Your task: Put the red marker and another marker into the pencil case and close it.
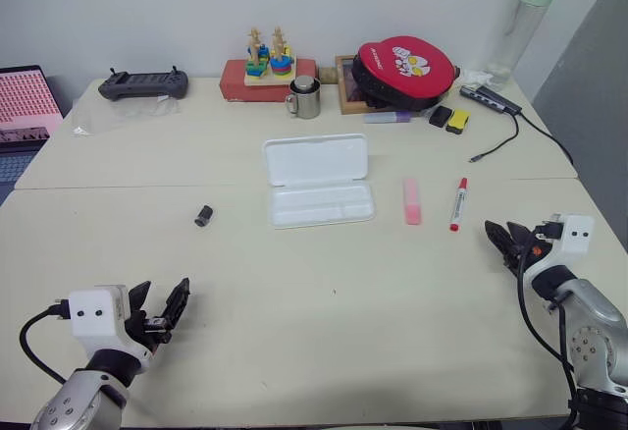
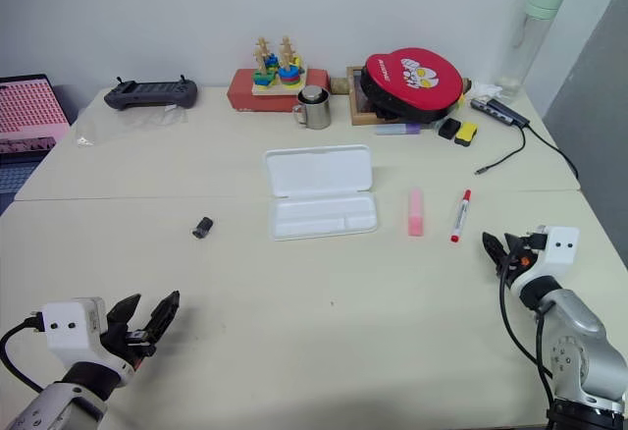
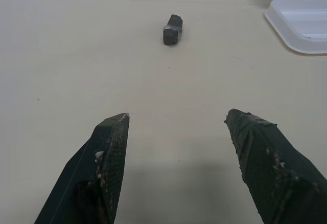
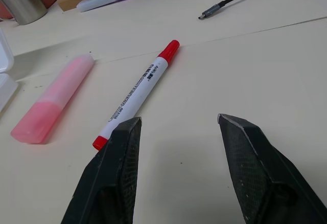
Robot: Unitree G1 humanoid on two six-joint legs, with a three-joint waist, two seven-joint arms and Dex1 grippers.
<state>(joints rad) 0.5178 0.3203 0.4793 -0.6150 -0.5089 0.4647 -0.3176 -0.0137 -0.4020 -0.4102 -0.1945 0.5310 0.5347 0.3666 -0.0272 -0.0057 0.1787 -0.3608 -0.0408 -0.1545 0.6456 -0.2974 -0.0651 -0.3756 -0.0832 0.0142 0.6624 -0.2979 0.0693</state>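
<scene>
I see my right tool (image 1: pixel 502 238) hovering low over the cream table (image 1: pixel 324 322), its fingers spread wide and holding nothing, pointed roughly level. Just ahead of it and slightly to its left lies the slim white red-capped marker (image 4: pixel 137 94), with the chunky pale pink highlighter (image 4: pixel 52 99) beside that, further left. The flat white plastic pencil case (image 1: pixel 317 181) sits open beyond them, well apart from both tools. My left tool (image 1: pixel 159 310) also hangs low, fingers wide and empty, with a small dark grey block (image 3: pixel 172 29) lying ahead of it.
</scene>
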